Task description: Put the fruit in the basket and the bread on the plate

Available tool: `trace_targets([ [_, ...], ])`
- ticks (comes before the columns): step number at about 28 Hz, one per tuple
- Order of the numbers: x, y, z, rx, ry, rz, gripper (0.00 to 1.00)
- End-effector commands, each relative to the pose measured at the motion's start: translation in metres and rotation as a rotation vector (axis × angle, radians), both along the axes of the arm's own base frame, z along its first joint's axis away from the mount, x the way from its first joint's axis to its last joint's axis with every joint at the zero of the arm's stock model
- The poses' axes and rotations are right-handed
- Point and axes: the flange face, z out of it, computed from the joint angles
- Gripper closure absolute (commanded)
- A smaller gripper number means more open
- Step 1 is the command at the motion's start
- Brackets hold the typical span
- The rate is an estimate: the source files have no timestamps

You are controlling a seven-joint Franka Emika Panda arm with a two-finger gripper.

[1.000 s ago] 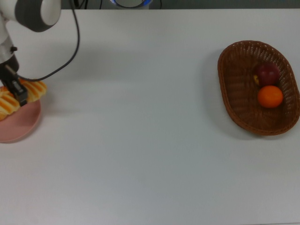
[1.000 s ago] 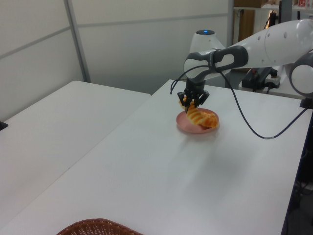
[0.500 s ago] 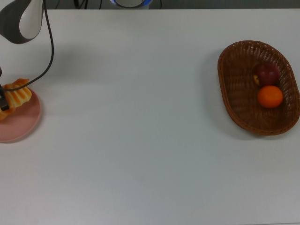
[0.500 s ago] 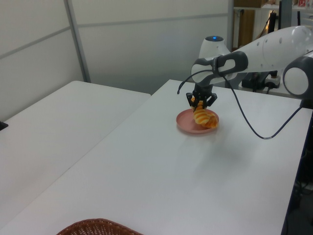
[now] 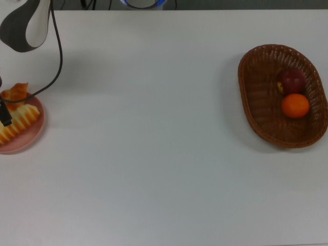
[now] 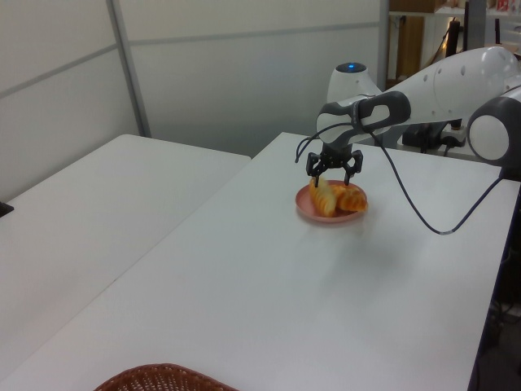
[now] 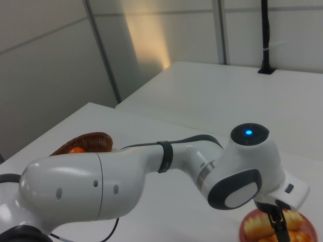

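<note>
At the far left edge of the top view, the pink plate (image 5: pixel 23 141) carried both pieces of bread: the striped roll (image 5: pixel 20 123) lay across its middle, and the braided roll (image 5: pixel 15 92) sat at its upper rim. In the left view, upper right of centre, the claw (image 6: pixel 334 169) hung just above those rolls with its fingers spread wide and nothing between them. That looked very much like a release already made! The striped roll (image 6: pixel 322 198) and its braided partner (image 6: pixel 350 199) rested side by side on the plate (image 6: pixel 313 213), touching each other.

Over at the right side of the top view, the wicker basket (image 5: pixel 251 97) held the fruit: the dark red apple (image 5: pixel 292 80) above, the orange mandarin (image 5: pixel 295 105) just below it, the two touching or very nearly so. Both sat well inside the rim.

In the right view, the arm's big white body filled the foreground. The basket (image 7: pixel 91 141) peeked out at middle left with a glimpse of orange inside, and the plate (image 7: pixel 250 224) showed at the lower right corner with bread on it.

So, by my reading, every item was home: fruit in the basket, bread on the plate. Nothing lay loose on the white desk (image 5: pixel 154 154). All that seemed left was for the arm to draw up and away.
</note>
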Motion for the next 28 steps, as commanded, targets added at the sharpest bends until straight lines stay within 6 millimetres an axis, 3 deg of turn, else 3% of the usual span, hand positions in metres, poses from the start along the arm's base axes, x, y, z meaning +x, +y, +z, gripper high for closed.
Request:
trace_targets([
  [1, 0.003, 0.034, 0.025, -0.006, 0.040, 0.077, 0.00],
  [5, 0.002, 0.069, 0.044, 0.003, 0.082, 0.177, 0.00],
  [6, -0.002, 0.090, 0.057, 0.016, 0.119, 0.248, 0.00],
  [11, -0.018, 0.154, 0.099, 0.067, 0.219, 0.412, 0.00],
  [12, -0.027, 0.176, 0.115, 0.081, 0.236, 0.449, 0.00],
  [15, -0.040, 0.215, 0.134, 0.076, 0.244, 0.537, 0.00],
  [16, -0.044, 0.227, 0.137, 0.075, 0.250, 0.567, 0.00],
  [17, -0.051, 0.252, 0.141, 0.071, 0.262, 0.626, 0.00],
  [22, -0.063, 0.307, 0.150, 0.047, 0.267, 0.732, 0.00],
  [28, -0.066, 0.331, 0.146, 0.016, 0.286, 0.781, 0.00],
])
